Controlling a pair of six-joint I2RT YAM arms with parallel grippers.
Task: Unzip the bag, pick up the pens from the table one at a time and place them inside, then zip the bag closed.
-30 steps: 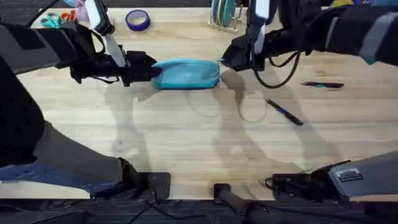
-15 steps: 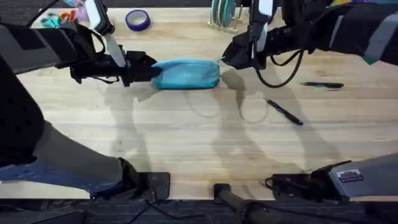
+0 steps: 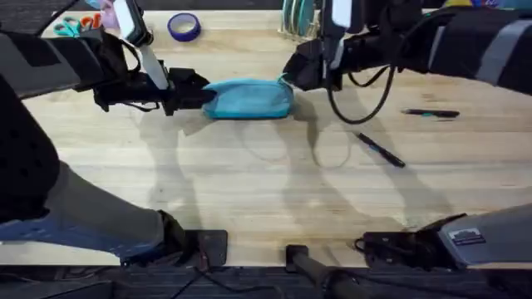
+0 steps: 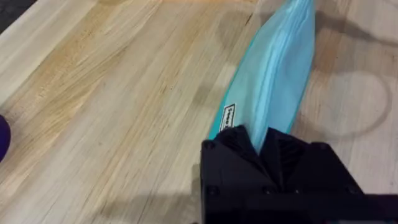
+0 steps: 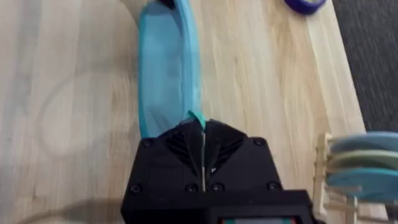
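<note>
Turquoise pencil pouch [image 3: 248, 99], far centre of the wooden table [image 3: 249, 191], lying lengthwise left to right. Soft fabric, likely light and floppy, apt to slide or bunch under a zipper pull; best anchored at one end and drawn by the pull tab at the other.

Nearer, on the right: a dark pen [image 3: 381, 150] lying slantwise, and a second pen [image 3: 431, 113] farther right, both well apart from the pouch.

Farther off, left gripper [image 4: 260, 144] reaching in level from the left, clamped on the pouch's left end. Right gripper [image 5: 203, 138] reaching across from the right, pinched on a small teal tab, probably the zipper pull [image 5: 198, 118], at the right end.
</note>
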